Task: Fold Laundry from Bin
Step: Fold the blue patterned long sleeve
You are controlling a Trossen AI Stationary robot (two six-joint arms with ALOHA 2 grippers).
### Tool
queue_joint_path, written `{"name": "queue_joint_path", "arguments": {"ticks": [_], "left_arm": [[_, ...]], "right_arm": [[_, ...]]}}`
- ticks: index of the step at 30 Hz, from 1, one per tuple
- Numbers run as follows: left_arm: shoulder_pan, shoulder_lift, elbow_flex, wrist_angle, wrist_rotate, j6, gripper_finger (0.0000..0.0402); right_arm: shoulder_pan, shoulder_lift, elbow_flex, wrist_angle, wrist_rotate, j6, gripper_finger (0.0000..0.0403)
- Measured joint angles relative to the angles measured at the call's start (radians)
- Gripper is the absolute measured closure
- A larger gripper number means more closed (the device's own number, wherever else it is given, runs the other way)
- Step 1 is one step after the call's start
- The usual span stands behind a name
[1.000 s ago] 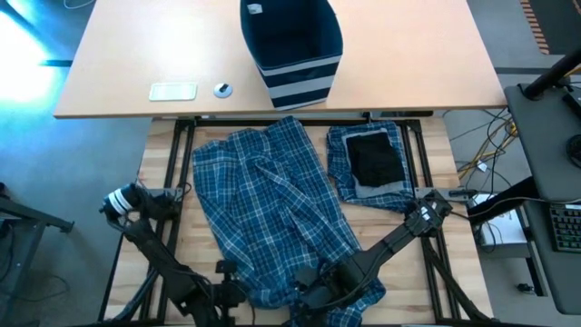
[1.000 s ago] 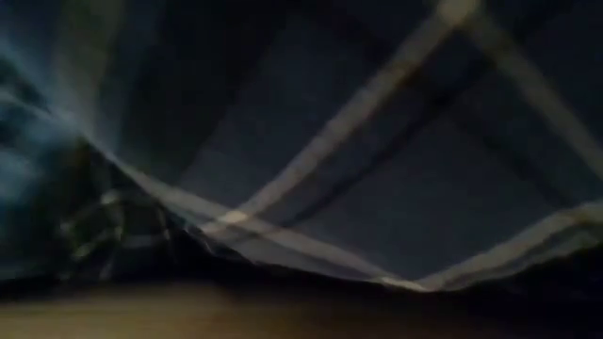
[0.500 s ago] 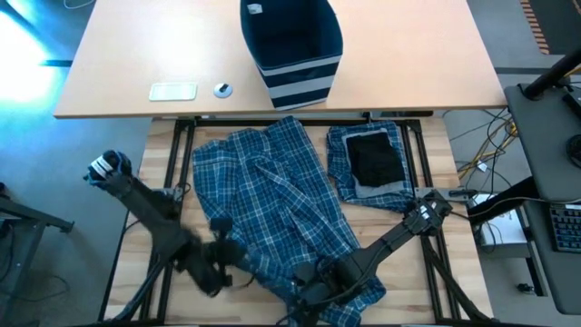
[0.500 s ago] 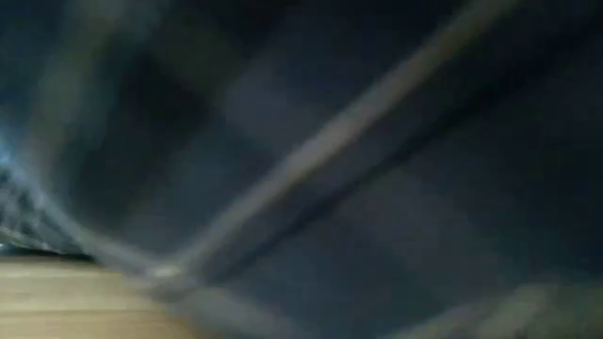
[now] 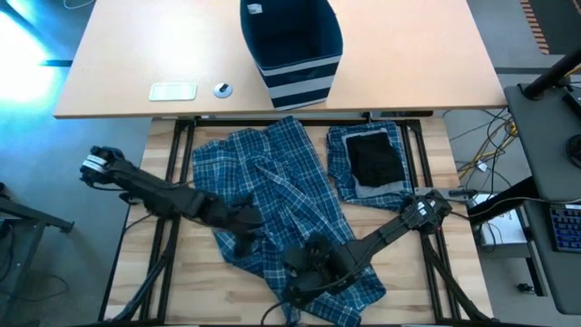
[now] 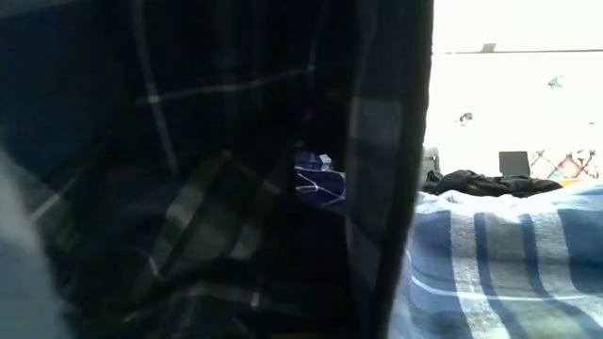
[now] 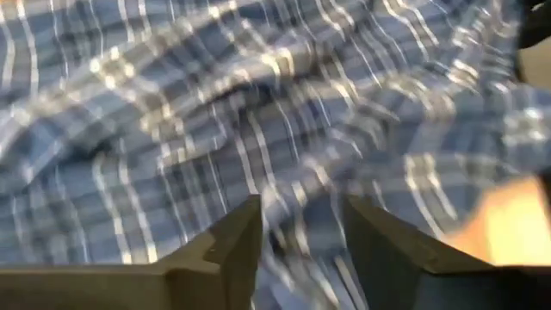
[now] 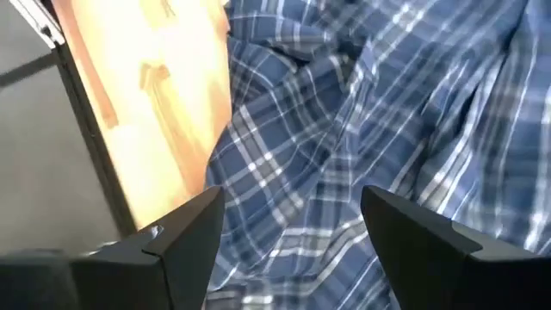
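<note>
Blue-and-white plaid trousers (image 5: 281,191) lie spread and rumpled on the wooden table, and their near part hangs dark in front of the low view (image 6: 207,188). My left gripper (image 5: 247,232) is over their left half, open (image 7: 301,232), with the cloth below its fingers. My right gripper (image 5: 304,272) stands open over the trousers' near end (image 8: 293,224), fingers wide apart, nothing between them. A folded plaid piece (image 5: 368,186) with a small black piece (image 5: 374,156) on top lies at the far right. The navy striped bin (image 5: 290,45) stands on the far desk.
The far desk (image 5: 136,54) carries a white flat object (image 5: 172,90) and a small round one (image 5: 222,89). Bare wood (image 5: 172,272) shows at the near left of the table. A side table with cables (image 5: 545,182) stands to the right.
My left gripper has swung from the table's near edge toward the far side and the right, rising, and now stands over the trousers' left half. My right gripper has edged away from the near edge and rolled. The cloth that filled the low view now leaves its right part free.
</note>
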Motion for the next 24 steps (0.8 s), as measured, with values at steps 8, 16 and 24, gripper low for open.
{"name": "queue_joint_path", "arguments": {"ticks": [8,16,24], "left_arm": [[-0.125,-0.249,-0.186,-0.288,-0.105,-0.525,0.0212],[0.263,-0.386,-0.373,-0.346,-0.122,-0.776,0.0212],[0.947,-0.281,-0.263,-0.378,-0.028,-0.299,0.0212]], "right_arm": [[-0.018,0.002,-0.073,0.031,0.033,-0.086,0.014],[-0.05,0.003,-0.174,0.171,0.026,-0.105,0.014],[-0.079,0.003,-0.179,0.216,0.025,-0.108,0.0142]]}}
